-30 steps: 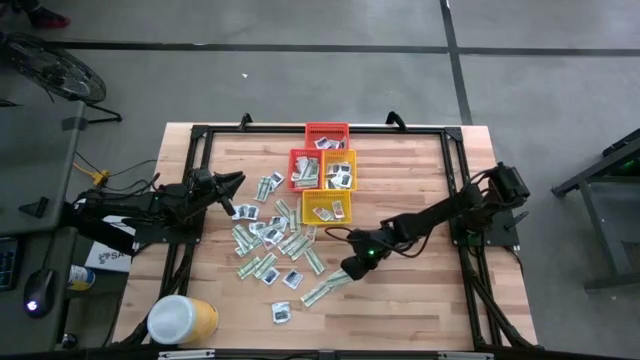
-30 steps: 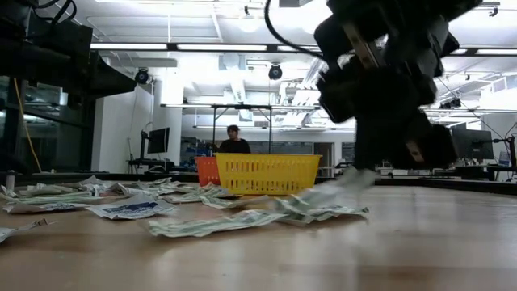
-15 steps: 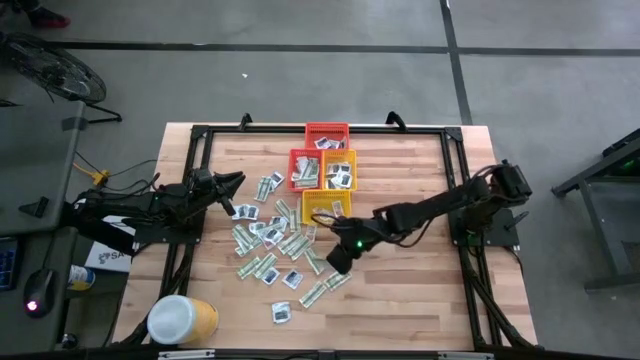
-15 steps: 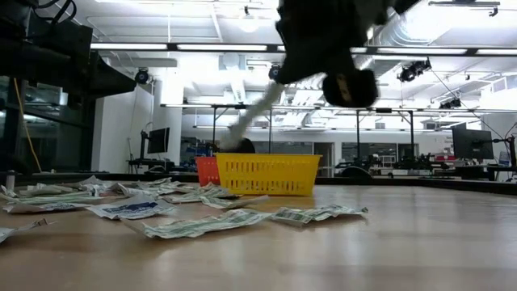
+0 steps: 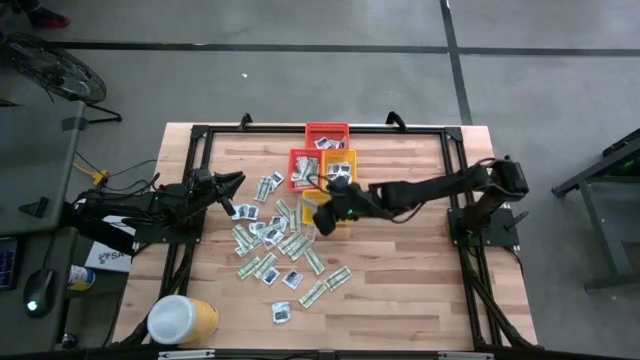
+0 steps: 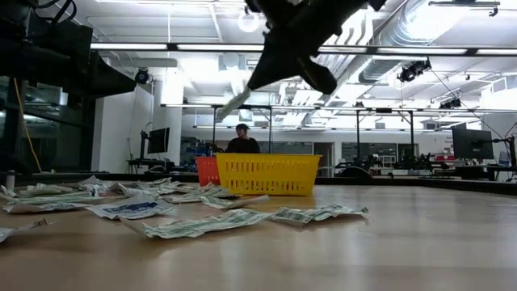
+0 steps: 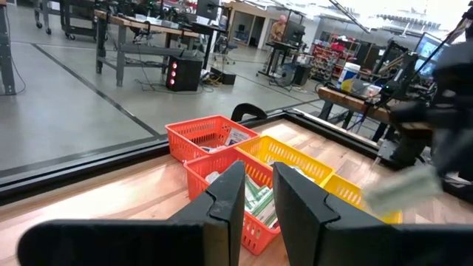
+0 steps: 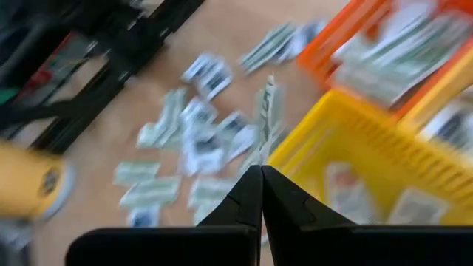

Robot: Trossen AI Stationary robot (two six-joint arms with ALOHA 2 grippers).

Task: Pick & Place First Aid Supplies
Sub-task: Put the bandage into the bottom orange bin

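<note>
Pinched flat together, my right gripper (image 5: pixel 322 217) clamps a pale green-and-white oblong strip packet (image 6: pixel 233 103), lifted clear of the wooden table (image 5: pixel 400 290). In the low view it dangles at upper centre, slanting down-left from my fingers. One second ago I was low at the centre-right of the high view, among the loose packets; half a second ago I had risen and slid toward the middle; now I hang over the left edge of the small yellow plastic basket (image 5: pixel 340 217), just below the centre-top cluster. The right wrist view shows my closed fingertips (image 8: pixel 261 193) over that basket's rim.

Scattered first aid packets (image 5: pixel 270 245), green strips and white squares with dark blue marks, lie left of centre as before. My left gripper (image 5: pixel 236 182) has not moved, resting at the left-middle with its fingers slightly apart around nothing. At the lower left stands the big yellow tub with a white lid (image 5: pixel 182 320).
</note>
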